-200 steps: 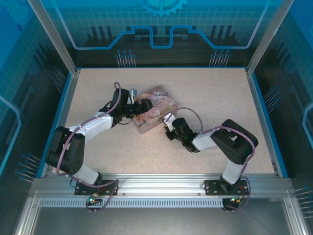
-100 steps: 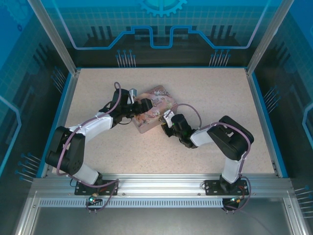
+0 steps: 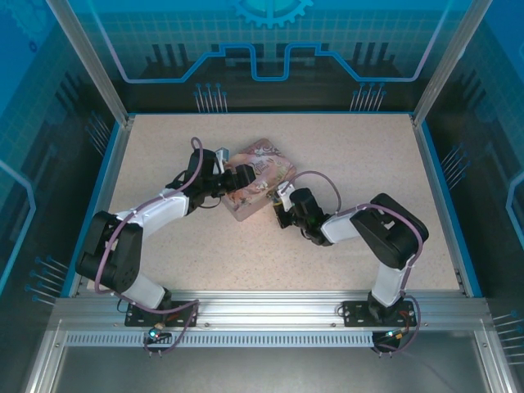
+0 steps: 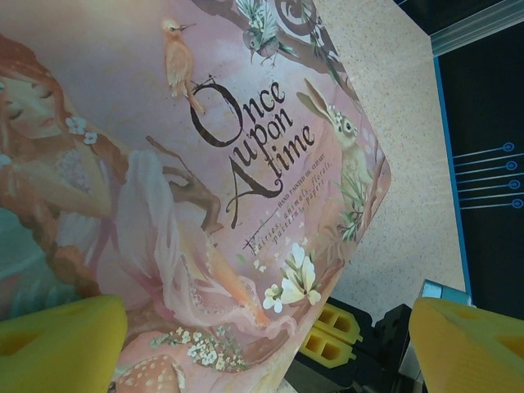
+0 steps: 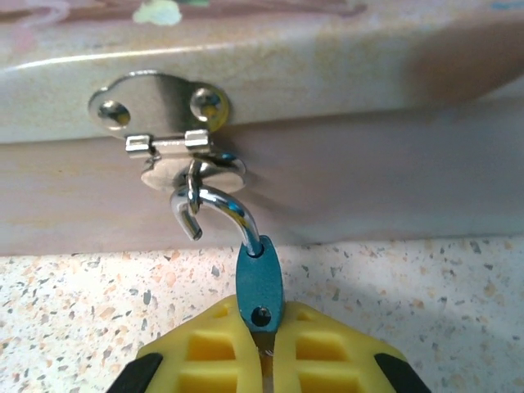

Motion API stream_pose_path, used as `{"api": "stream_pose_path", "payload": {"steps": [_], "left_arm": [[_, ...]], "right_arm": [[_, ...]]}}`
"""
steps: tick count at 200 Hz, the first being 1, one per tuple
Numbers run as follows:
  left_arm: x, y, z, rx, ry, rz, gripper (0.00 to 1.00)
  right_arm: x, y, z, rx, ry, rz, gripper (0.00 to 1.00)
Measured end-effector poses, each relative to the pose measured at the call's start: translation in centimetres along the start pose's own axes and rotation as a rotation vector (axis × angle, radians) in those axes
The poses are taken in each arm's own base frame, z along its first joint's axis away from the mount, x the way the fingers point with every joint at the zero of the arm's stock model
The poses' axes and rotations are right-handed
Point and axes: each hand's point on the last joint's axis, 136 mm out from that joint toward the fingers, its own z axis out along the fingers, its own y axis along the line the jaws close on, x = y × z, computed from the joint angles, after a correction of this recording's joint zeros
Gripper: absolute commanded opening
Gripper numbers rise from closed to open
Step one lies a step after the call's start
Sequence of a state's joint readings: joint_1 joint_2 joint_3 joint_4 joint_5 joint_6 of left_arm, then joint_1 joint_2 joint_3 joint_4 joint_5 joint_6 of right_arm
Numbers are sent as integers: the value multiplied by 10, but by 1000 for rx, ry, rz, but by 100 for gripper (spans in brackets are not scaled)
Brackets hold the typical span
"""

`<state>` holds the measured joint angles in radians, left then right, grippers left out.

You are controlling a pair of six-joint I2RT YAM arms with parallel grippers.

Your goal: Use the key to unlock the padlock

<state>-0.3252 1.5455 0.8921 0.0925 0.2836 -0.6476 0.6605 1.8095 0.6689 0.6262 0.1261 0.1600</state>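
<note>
The blue-teal padlock (image 5: pixel 259 282) hangs by its metal shackle (image 5: pixel 221 205) from the hasp (image 5: pixel 160 110) on the side of the pink tin (image 5: pixel 327 49). The shackle's free end is out of the body. My right gripper (image 5: pixel 264 332) is shut, with the padlock's near end between its yellow fingertips. A thin metal strip, the key (image 5: pixel 264 360), shows in the gap behind it. From above, that gripper (image 3: pixel 278 209) sits at the tin's front side. My left gripper (image 4: pixel 262 336) is open, its fingers (image 4: pixel 57 344) spread wide over the tin's lid (image 4: pixel 205 164).
The tin (image 3: pixel 266 168) lies slanted near the table's middle with both arms reaching in on it. My right gripper's yellow fingers (image 4: pixel 332 336) show past the tin's edge in the left wrist view. Speckled tabletop (image 3: pixel 368 155) stretches around, bounded by blue edges.
My right gripper has pushed in closer to the tin's front side. My left gripper has stayed still over the lid.
</note>
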Motion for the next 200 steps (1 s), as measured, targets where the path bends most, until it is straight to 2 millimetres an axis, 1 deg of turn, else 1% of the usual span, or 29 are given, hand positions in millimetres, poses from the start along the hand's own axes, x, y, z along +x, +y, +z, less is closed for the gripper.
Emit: {"api": "stream_pose_path", "payload": {"steps": [55, 88, 122, 175, 200], "left_arm": [[3, -4, 3, 4, -18, 23, 90], [4, -5, 4, 0, -26, 31, 90], [7, -8, 6, -1, -23, 39, 90], [9, -8, 8, -24, -29, 81, 90], [10, -8, 12, -40, -26, 106, 90]], "right_arm": [[-1, 1, 2, -42, 48, 230, 0], [0, 4, 0, -108, 56, 394, 0], [-5, 4, 0, -164, 46, 544, 0], [-14, 6, 0, -224, 36, 707, 0], [-16, 6, -2, -254, 48, 786, 0]]}}
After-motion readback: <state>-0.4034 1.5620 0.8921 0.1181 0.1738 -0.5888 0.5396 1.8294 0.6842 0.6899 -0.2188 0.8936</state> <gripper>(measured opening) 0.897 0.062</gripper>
